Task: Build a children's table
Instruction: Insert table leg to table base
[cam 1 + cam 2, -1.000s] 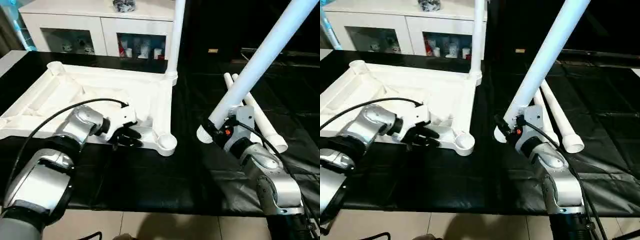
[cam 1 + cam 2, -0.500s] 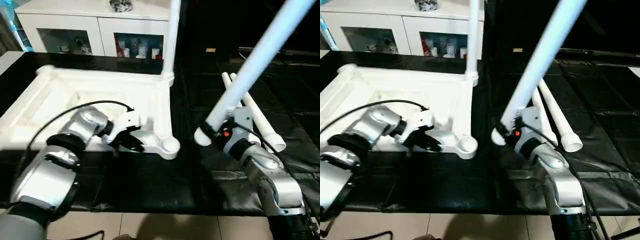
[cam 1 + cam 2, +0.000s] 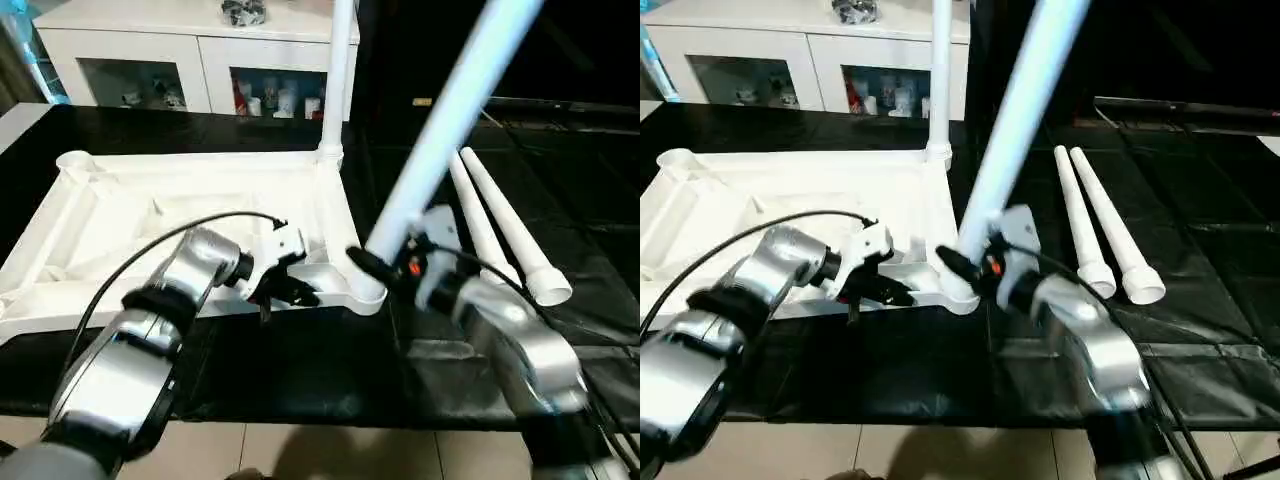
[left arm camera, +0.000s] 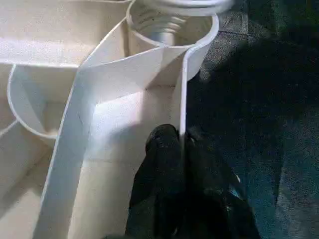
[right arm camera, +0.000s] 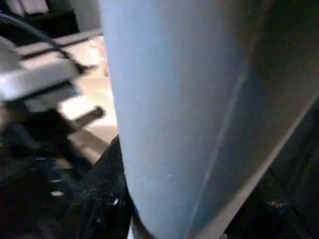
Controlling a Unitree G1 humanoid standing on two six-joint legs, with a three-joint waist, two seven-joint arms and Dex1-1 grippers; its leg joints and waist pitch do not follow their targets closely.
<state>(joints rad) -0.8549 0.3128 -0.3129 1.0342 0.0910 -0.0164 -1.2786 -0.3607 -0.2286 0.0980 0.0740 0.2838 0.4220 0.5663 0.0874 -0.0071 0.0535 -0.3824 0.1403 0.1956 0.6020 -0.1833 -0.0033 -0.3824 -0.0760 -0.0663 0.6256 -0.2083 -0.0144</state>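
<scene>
Children's table top (image 3: 190, 205) lies upside down on the black counter (image 3: 300, 380), ribbed underside up, in the left and centre of the head views. One leg (image 3: 335, 75) already stands upright in the far corner socket, at upper centre. Two spare legs (image 3: 505, 225) lie side by side on the counter at right, wide ends toward the lower right.

The relation that matters: the empty near corner socket (image 3: 368, 290) sits just below the wide end of the held leg (image 3: 440, 120). That leg's long axis slants from the socket up toward the upper right, so I judge it must be tipped upright and lowered into the socket. The right end effector (image 3: 385, 272) grips this leg near its wide end and is the nearer arm to the socket. In the left wrist view the leg's threaded end (image 4: 174, 4) hangs directly above the socket mouth (image 4: 169, 27).

The left end effector (image 3: 290, 290) is closed on the thin near edge wall (image 4: 182, 99) of the top, just beside that socket, steadying it.

Compared with a second ago: the held leg's wide end was well apart from the socket, to its right; it now stands over it. The left end effector, then looser at the rim, has clamped down.
</scene>
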